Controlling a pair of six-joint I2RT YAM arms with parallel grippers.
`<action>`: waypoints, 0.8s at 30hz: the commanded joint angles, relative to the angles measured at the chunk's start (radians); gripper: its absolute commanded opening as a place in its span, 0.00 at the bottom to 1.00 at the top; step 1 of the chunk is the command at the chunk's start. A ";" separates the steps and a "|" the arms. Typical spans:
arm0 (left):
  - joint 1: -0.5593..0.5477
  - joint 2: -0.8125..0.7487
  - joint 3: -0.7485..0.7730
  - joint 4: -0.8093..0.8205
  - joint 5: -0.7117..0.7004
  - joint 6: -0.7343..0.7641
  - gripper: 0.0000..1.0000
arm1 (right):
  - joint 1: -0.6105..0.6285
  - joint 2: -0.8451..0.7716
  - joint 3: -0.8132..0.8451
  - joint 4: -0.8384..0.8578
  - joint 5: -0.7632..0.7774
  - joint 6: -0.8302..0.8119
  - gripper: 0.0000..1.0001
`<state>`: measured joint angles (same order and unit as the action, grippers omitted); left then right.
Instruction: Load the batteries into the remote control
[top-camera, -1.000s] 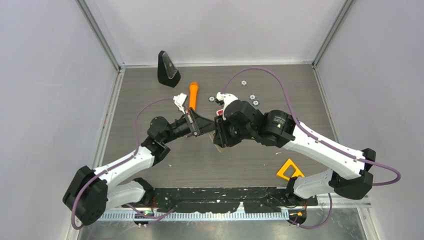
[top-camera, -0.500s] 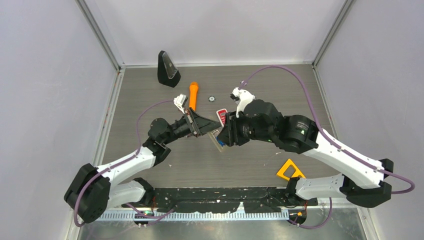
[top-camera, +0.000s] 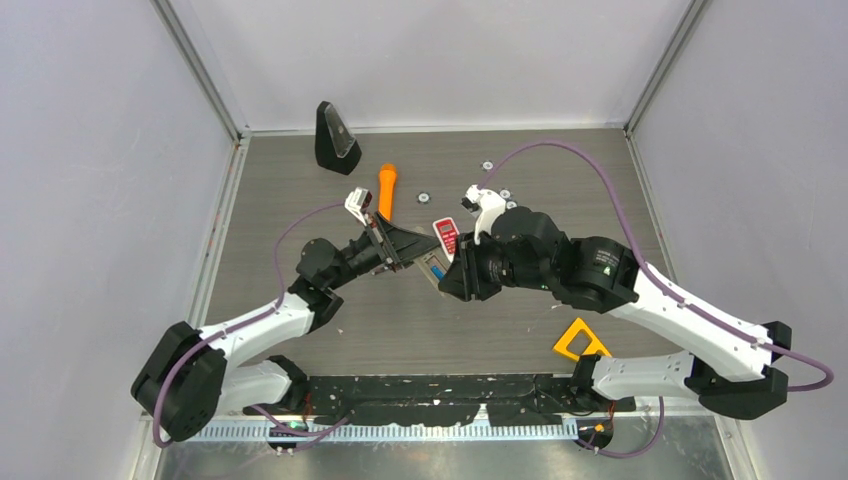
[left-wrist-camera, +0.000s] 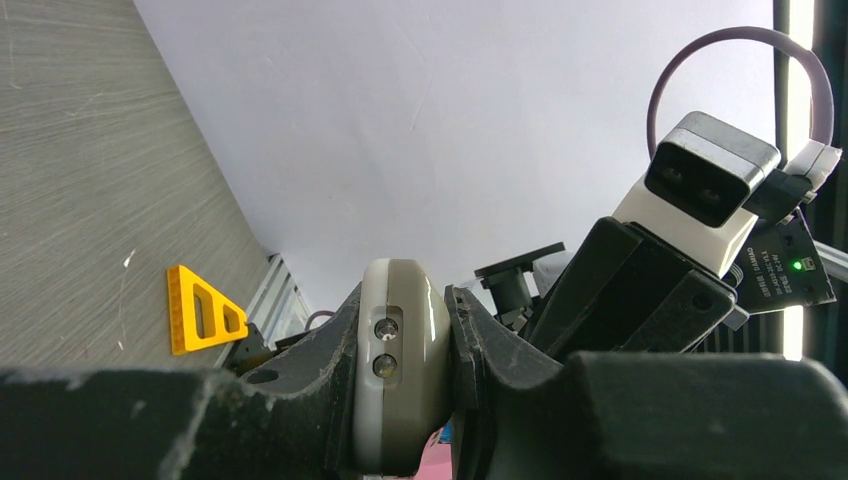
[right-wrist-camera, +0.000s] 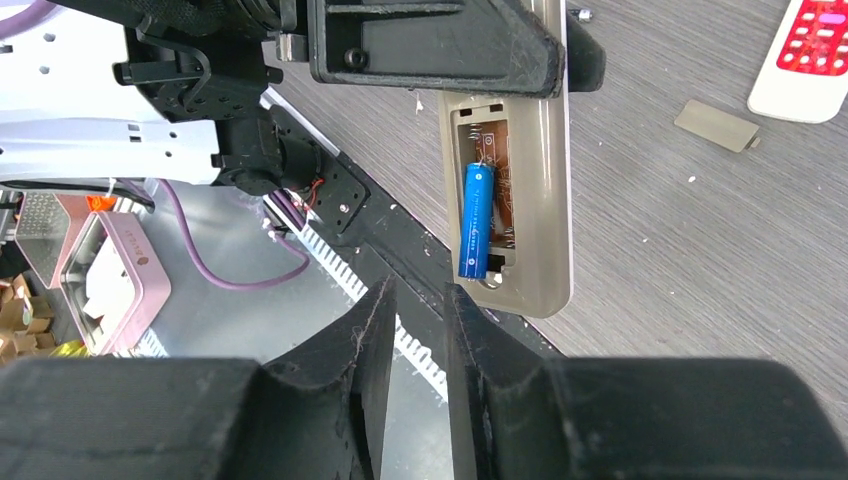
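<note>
Battery (right-wrist-camera: 473, 220) hugs one edge of remote (right-wrist-camera: 555, 200) bay (right-wrist-camera: 505, 190), room beside.

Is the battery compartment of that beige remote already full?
No, only one blue battery lies in the open back of the remote, and the space beside it is bare.

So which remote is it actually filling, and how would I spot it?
Look at the middle of the grey wooden table. There the left gripper holds a beige remote in the air. Unlike the white remote with red buttons lying nearby, its back is open, with one blue battery inside.
</note>
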<state>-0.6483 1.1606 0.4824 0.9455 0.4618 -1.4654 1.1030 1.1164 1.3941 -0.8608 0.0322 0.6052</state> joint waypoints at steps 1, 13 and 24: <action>-0.006 0.002 -0.010 0.090 -0.020 -0.015 0.00 | -0.003 0.013 -0.004 0.029 -0.005 0.025 0.29; -0.005 0.004 -0.018 0.106 -0.024 -0.018 0.00 | -0.009 0.023 -0.002 0.045 0.015 0.033 0.27; -0.006 0.009 0.004 0.096 -0.036 -0.016 0.00 | -0.018 -0.017 -0.026 0.054 0.030 0.053 0.42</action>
<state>-0.6483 1.1675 0.4644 0.9756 0.4442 -1.4853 1.0893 1.1263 1.3716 -0.8520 0.0437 0.6392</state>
